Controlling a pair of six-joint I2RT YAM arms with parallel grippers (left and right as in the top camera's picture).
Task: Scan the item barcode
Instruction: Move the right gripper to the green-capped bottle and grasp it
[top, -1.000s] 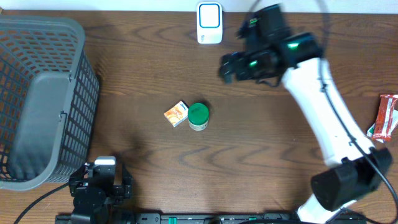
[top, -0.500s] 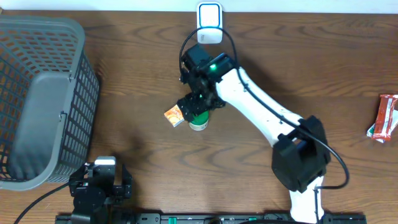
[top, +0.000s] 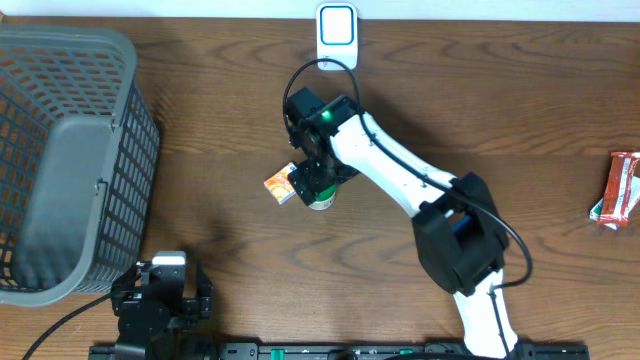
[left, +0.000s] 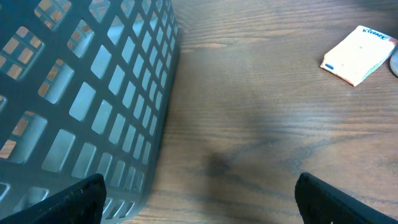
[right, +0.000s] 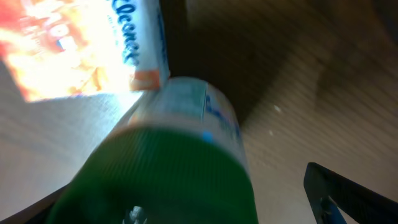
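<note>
overhead / item: green-lidded jar (top: 321, 201) mid-table, upright, touching or just beside the small box (top: 280, 185) on its left
overhead / right gripper (top: 312, 178): directly over the jar, covers most of the lid; the finger gap is hard to read from here
overhead / left gripper (top: 160, 297): parked at the near edge by the basket (top: 140, 110), well apart from the jar, nothing in it
overhead / scanner (top: 337, 24): white unit at the far edge of the table (top: 230, 100), well apart from the jar
overhead / other: snack packet (top: 621, 190) at the far right edge, untouched

left wrist / fingers (left: 78, 199): both tips spread to the frame corners, wide open, only bare wood between
left wrist / seen: basket mesh on the left, small box (left: 359, 55) top right; the jar is barely in frame

right wrist / jar (right: 174, 168): very close and blurred, green lid fills the lower frame, pale labelled wall above it, box corner touching the wall
right wrist / fingers (right: 351, 193): spread wide, one tip clear of the lid on the right, not closed on anything

handling / guess: rigid plastic, light, smooth round wall so it may slip or twist
grip / guess: pinch across the lid or just under it, squarely, keeping the label free
barcode: not visible; cannot tell which side carries it
risk / guess: closing may nudge the box
</note>
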